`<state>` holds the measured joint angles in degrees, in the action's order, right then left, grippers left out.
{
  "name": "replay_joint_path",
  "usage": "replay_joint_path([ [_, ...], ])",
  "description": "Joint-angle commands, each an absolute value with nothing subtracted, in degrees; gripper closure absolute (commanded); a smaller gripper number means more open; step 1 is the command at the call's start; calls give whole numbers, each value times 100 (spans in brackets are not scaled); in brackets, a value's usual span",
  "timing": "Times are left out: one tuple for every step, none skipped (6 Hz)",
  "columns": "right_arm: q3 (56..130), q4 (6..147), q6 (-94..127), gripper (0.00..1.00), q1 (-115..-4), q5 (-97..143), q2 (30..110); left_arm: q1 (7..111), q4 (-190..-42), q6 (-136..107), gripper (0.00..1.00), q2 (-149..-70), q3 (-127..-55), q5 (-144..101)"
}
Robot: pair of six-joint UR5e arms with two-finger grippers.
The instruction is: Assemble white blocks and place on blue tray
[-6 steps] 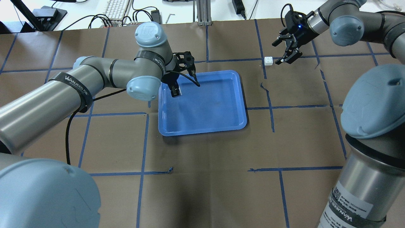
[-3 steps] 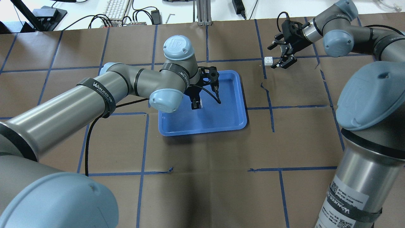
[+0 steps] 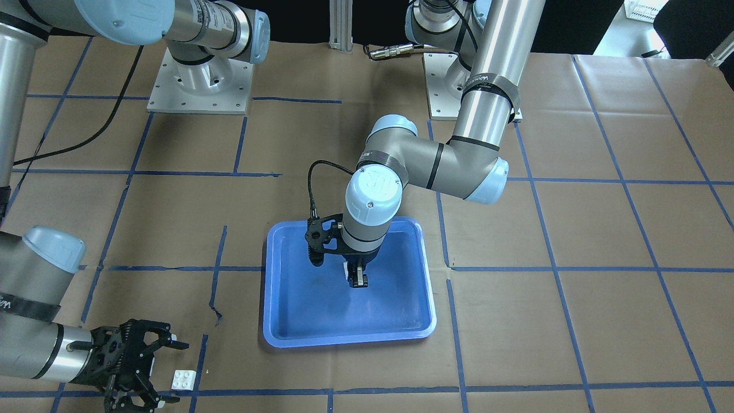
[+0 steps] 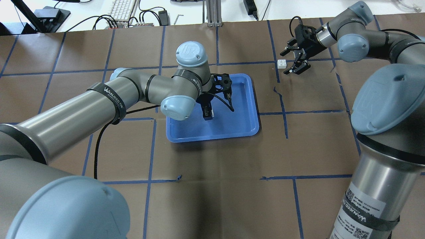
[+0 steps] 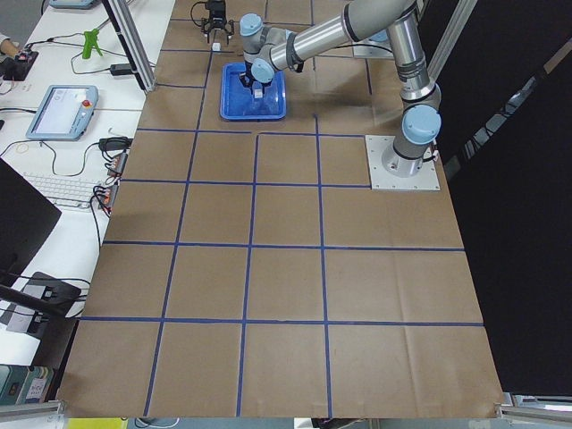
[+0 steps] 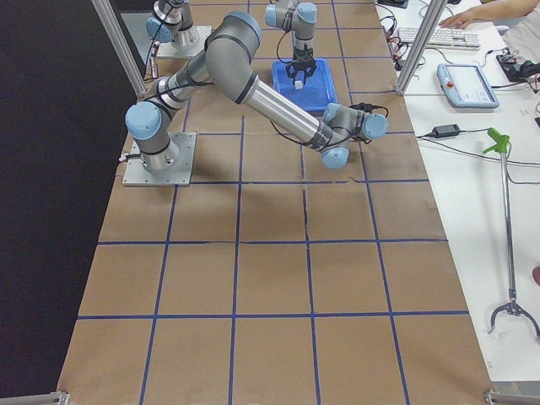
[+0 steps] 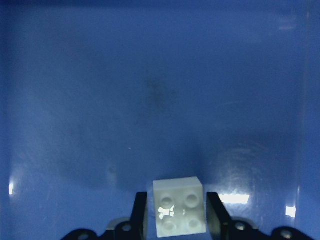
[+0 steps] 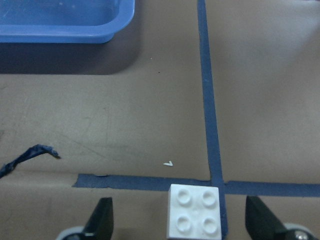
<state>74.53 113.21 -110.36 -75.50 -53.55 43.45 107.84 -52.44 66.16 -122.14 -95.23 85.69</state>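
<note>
The blue tray (image 4: pixel 244 124) lies mid-table on brown paper. My left gripper (image 4: pixel 208 115) hangs over the tray's middle, letting go of a white block (image 7: pixel 179 207). That block shows studs-up between the fingers, on the tray floor (image 7: pixel 150 100). In the front view this gripper (image 3: pixel 358 280) points straight down. The second white block (image 4: pixel 282 63) sits on the paper at a blue tape crossing, right of the tray. My right gripper (image 4: pixel 288 62) is open, low and straddling that block (image 8: pixel 194 217). Its fingers (image 8: pixel 101 220) stand apart from it.
Blue tape lines grid the paper, with a torn strip (image 4: pixel 278 93) between the tray and the loose block. A keyboard (image 4: pixel 123 10) and cables lie beyond the far edge. Both arm base plates (image 3: pixel 200 86) are at the robot's side.
My left arm carried its white block from the tray's left rim area to the tray's middle. My right gripper, still open, dropped and closed in around the loose block.
</note>
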Motion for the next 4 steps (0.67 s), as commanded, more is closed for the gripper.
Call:
replay_joint_path([
  [7453,11320,-11021,38,-7550,-5361,4342,10784,-5308,6548,3,-12051,-9458,8587],
  [7453,11320,-11030,46,-7550,-5361,4342,10784,-5430,6539,2,-11789,-9361,8596],
  [7444,11329,-11039,59,-7550,-5361,4342,10741,-6041,6539,2,-11386,-9282,8587],
  [7444,11338,-11039,69,-7550,-5361,4350,10531,-6656,6443,2,-11008,-9038,8500],
])
